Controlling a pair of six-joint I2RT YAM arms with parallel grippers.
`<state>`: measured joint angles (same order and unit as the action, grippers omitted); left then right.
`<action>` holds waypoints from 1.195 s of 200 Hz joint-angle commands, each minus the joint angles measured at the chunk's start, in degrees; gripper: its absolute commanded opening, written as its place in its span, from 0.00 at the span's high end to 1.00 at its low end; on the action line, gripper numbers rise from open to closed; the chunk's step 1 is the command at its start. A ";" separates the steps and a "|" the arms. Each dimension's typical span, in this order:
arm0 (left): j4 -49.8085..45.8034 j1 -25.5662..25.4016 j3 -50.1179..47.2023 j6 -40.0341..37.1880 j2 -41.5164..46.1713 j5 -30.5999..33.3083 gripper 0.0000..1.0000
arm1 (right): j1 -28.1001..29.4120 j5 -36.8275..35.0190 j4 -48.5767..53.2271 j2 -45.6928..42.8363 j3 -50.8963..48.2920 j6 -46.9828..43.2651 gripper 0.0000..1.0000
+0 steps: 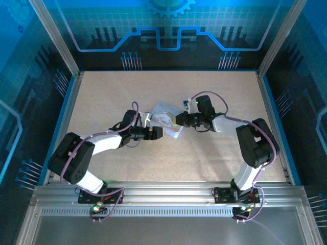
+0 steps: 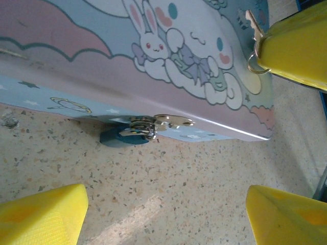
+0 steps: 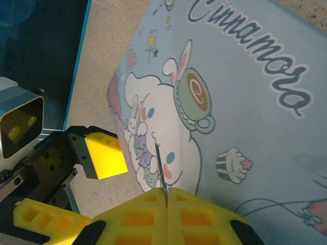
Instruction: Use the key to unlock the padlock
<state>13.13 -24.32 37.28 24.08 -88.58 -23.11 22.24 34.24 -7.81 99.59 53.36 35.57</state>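
Right gripper (image 3: 166, 194) pinched on key (image 3: 160, 166) (blade over cartoon lid of tin (image 3: 245, 102)). Left gripper (image 2: 164, 204) spread wide, facing padlock (image 2: 125, 136) at tin front.

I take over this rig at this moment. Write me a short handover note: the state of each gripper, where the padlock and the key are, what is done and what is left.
Left gripper: open, holding nothing, facing the front side of the pale lavender tin box with a cartoon lid.
Right gripper: shut on the thin dark-grey metal key, blade sticking out over the tin's lid.
Small dark bluish padlock: hangs at the clasp on the tin's front side, low by the table.
Done: key is in hand.
Left: bring the key to the padlock, insert, turn. The open gripper will probably have to steady the padlock.
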 commanded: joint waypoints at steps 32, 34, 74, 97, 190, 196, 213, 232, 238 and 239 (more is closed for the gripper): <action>4.22 -1.25 1.34 -2.80 -4.61 4.21 0.20 | 0.88 -3.11 4.76 1.57 1.67 -3.74 1.00; 4.37 -1.32 1.38 -3.02 -4.84 4.30 0.21 | 0.88 -3.12 4.81 1.64 1.68 -3.82 1.00; 5.23 -2.59 2.97 -8.33 -8.11 5.34 0.24 | 0.87 -3.25 5.60 1.68 1.83 -5.24 1.00; 7.22 -3.05 2.98 -9.13 -9.30 6.27 0.24 | 0.83 -3.48 5.88 1.40 1.85 -5.68 1.00; 8.15 -4.63 5.73 -10.02 -13.77 4.20 0.37 | 0.87 -3.36 4.87 1.39 0.89 -5.62 1.00; 8.13 -4.74 5.83 -9.80 -13.90 4.06 0.38 | 0.83 -3.33 4.60 1.40 0.86 -5.51 1.00; 8.15 -5.25 6.14 -9.49 -14.17 4.12 0.42 | 0.86 -3.21 4.25 1.42 0.56 -5.37 1.00; 7.69 -5.70 6.53 -9.66 -14.27 4.72 0.44 | 0.86 -3.05 4.04 1.47 0.60 -5.32 1.00; 7.41 -5.82 6.80 -9.66 -14.37 4.81 0.46 | 0.88 -2.96 4.03 1.48 0.60 -5.37 1.00; 7.38 -5.87 6.82 -9.66 -14.40 4.82 0.46 | 0.88 -3.00 4.08 1.48 0.60 -5.36 1.00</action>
<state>20.03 -27.88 42.19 15.00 -101.21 -16.69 22.57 32.99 -5.04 99.79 54.72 31.00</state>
